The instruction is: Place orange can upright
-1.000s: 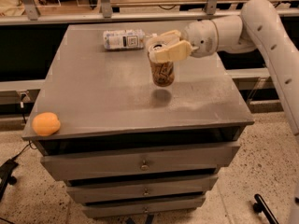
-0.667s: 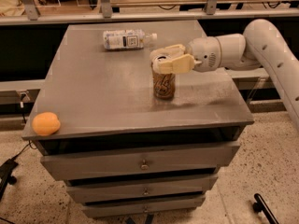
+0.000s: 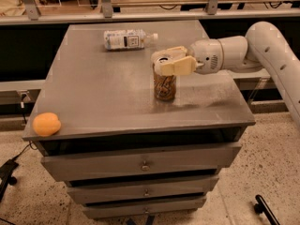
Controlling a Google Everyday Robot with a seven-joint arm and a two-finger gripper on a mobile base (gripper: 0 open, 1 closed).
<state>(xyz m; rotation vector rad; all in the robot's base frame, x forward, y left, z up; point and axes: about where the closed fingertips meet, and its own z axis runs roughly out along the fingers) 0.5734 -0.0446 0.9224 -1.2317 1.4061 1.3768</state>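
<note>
No legible text: bottle [image 3: 125, 39] label, orange can [image 3: 165, 86] markings unreadable. Hand [image 3: 164, 62] releases can top.

Camera view: raised, in front of the drawer cabinet [image 3: 93, 165], looking down, medium range.
Gripper [image 3: 159, 63]: just right of frame centre, releasing the orange can [image 3: 165, 87].

Orange can [image 3: 165, 86] is showing copper-orange with pale swirls and a silver top. Cream gripper [image 3: 157, 63] is releasing that top over the grey table [image 3: 93, 93]. Bottle [image 3: 126, 39] is showing clear plastic, white label. Fruit [image 3: 46, 124] is showing matte orange.
</note>
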